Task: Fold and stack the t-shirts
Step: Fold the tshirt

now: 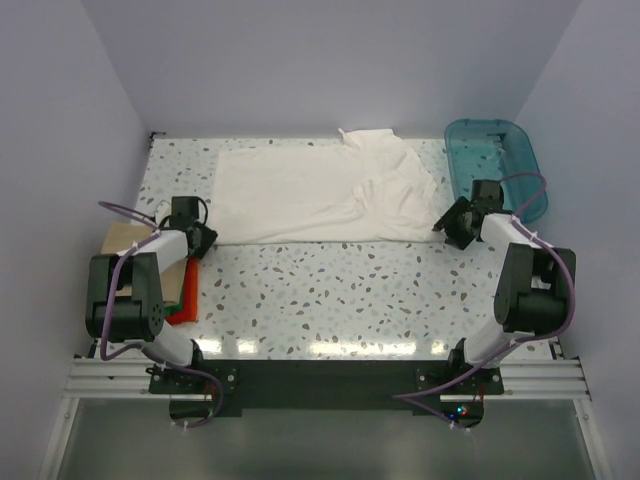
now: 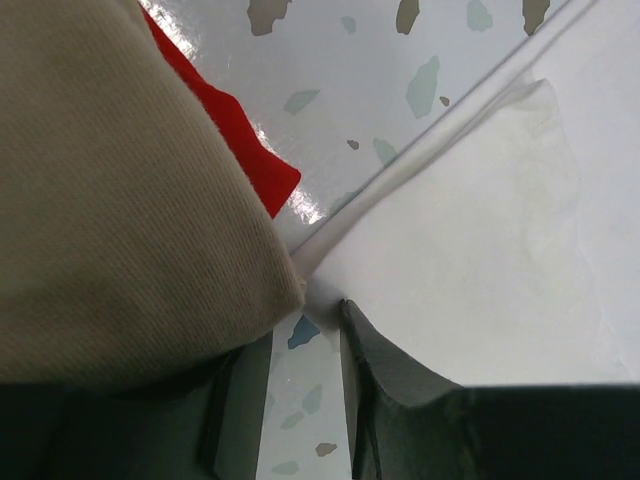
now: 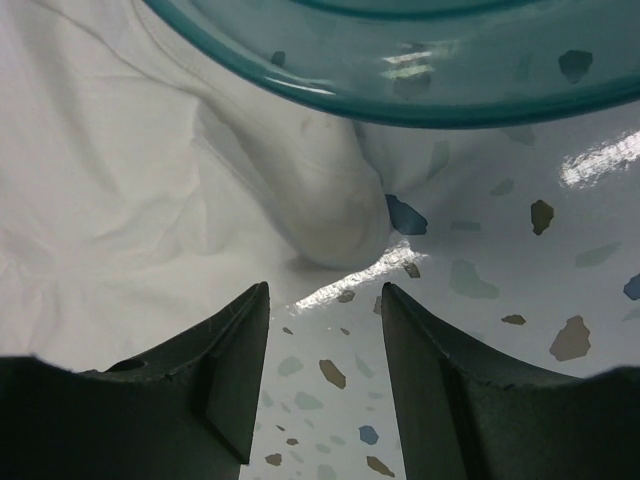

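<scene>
"Across the far half of the desk, is that white shirt folded at all?"

"Partly, I'd say. It lies folded in half lengthwise, its left part smooth, its right part rumpled, one sleeve bunched just beside the bin. A straight fold shows along its near edge."

"And the stack?"

"At the near left edge, partly under the left arm: a tan shirt lying over a red shirt, with a green shirt peeking out beside them. Those three look done. So one shirt is left to fold and then set on that pile."

"What about the hands?"

"The left hand sits low at the white shirt's near left corner. Its fingers stand apart, bare desk between them and the hem's corner right at their tips; nothing is pinched that I can see. The right hand is at the near right corner, spread as well, the rolled sleeve edge just ahead of it, not inside."

"So what does the next move call for?"

"My guess: both corners gripped together and lifted evenly, since soft cloth held on one side only will drag askew and spoil the fold"
</scene>
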